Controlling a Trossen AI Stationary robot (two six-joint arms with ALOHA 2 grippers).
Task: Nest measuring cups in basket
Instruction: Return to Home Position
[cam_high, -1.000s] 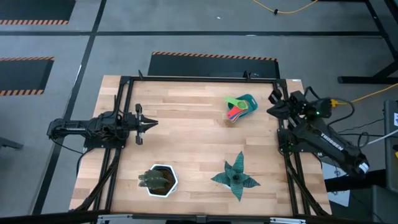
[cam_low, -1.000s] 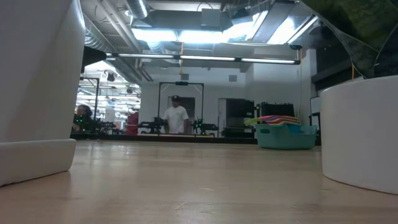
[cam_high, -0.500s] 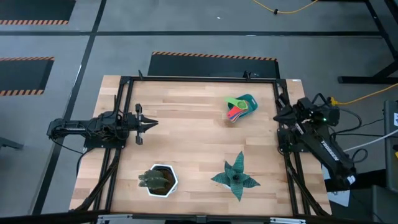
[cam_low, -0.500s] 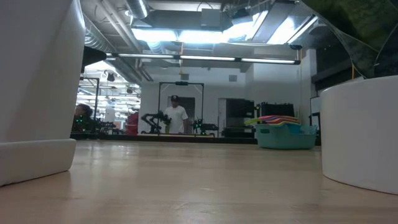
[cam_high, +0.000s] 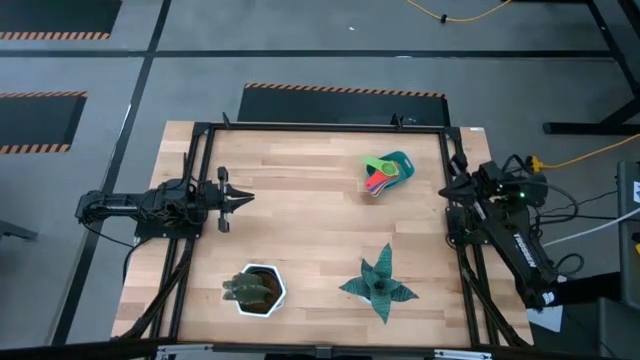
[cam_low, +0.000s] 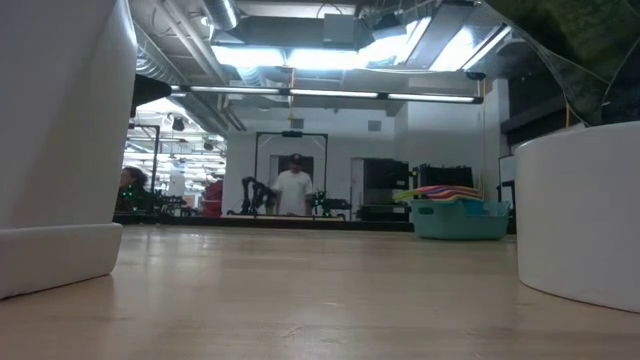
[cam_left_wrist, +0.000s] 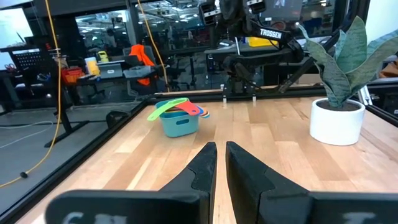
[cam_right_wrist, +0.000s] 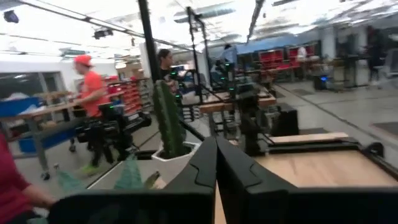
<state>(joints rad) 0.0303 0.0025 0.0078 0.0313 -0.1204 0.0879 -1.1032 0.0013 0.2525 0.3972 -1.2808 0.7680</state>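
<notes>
The right end effector (cam_high: 449, 186), closed and empty, has drawn back to the desk's (cam_high: 300, 230) right edge. The measuring cups (cam_high: 378, 170) sit stacked in the basket (cam_high: 403, 160), far right. The left end effector (cam_high: 240, 198) waits closed at the left. The nesting looks finished.

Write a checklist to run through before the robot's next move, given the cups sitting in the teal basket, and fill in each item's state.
1. Measuring cups stacked inside the basket: ok.
2. Right hand clear of the basket, at the right edge of the table: ok.
3. Left hand clear of the basket, over the table's left side: ok.
4. Both hands shut and empty: ok.
5. Full set present in the stack: cannot tell.
</notes>
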